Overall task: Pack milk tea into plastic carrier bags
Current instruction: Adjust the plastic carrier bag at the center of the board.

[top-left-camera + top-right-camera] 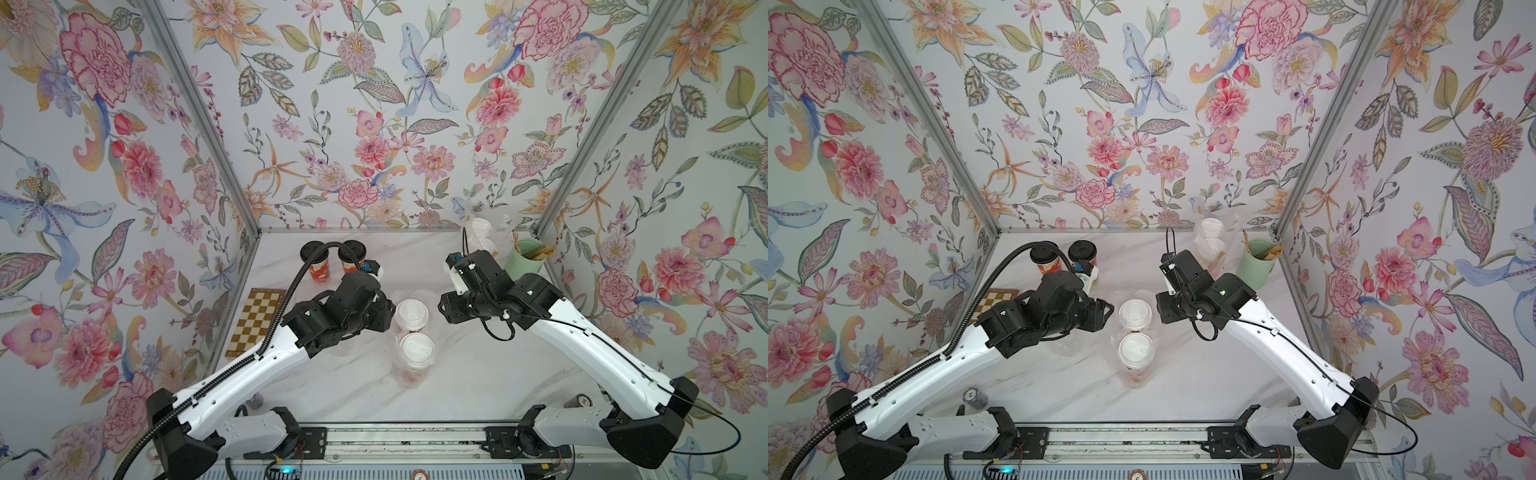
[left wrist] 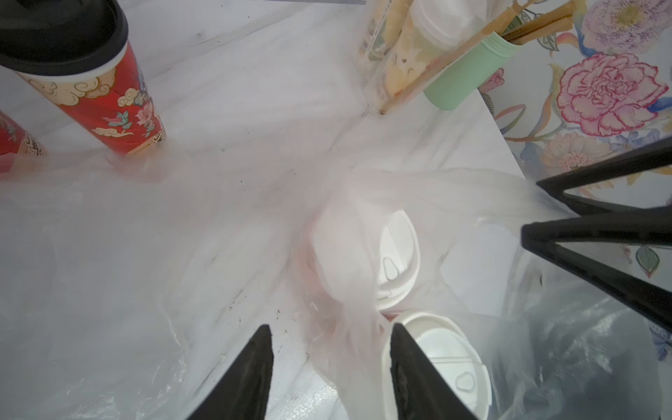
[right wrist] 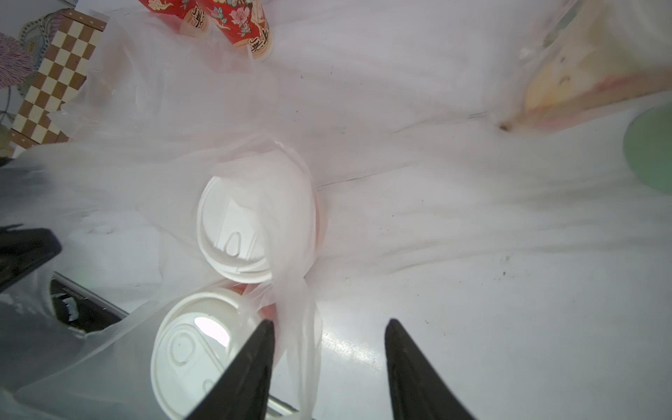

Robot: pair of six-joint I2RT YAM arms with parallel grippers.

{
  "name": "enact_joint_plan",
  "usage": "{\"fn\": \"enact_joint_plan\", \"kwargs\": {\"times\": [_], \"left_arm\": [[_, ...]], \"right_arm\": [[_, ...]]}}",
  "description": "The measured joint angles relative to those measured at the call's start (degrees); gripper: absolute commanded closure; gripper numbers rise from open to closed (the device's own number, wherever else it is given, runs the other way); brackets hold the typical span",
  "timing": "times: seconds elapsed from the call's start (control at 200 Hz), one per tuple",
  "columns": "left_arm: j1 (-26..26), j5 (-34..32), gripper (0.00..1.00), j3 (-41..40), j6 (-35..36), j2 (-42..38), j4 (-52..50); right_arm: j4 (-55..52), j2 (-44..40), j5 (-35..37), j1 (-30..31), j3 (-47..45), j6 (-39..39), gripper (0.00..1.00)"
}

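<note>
Two white-lidded milk tea cups [image 1: 411, 316] [image 1: 417, 349] stand side by side inside a clear plastic carrier bag [image 2: 349, 291] at mid-table. My left gripper [image 2: 331, 349] is open just left of them, with a loose strand of the bag's handle running between its fingers. My right gripper [image 3: 329, 345] is open on the cups' right, with a handle strand beside one finger. Two black-lidded red milk tea cups [image 1: 313, 251] [image 1: 352, 249] stand unbagged at the back left. Another bagged white-lidded pair [image 1: 480, 228] stands at the back right.
A mint-green cup of brown sticks [image 1: 523, 257] stands by the right wall, with a loose stick leaning against the bagged pair. A checkerboard [image 1: 259, 324] lies by the left wall. Loose clear plastic film [image 2: 109, 254] lies on the table left of the cups. A small dark cylinder [image 1: 579, 401] sits at the front.
</note>
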Motion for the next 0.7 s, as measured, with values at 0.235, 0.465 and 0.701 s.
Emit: {"fn": "enact_joint_plan", "kwargs": {"times": [0.235, 0.465, 0.701], "left_arm": [[2.19, 1.53, 0.84, 1.14, 3.10, 3.17, 3.76], [3.41, 2.56, 1.00, 2.60, 4.07, 3.54, 5.66], [3.54, 2.80, 1.00, 3.48, 4.11, 3.82, 5.70]], "right_arm": [[3.13, 0.46, -1.66, -2.08, 0.42, -2.71, 0.79], [4.07, 1.44, -2.80, -2.64, 0.52, -4.13, 1.00], [4.37, 1.42, -2.82, -3.78, 2.34, -4.20, 1.00]]}}
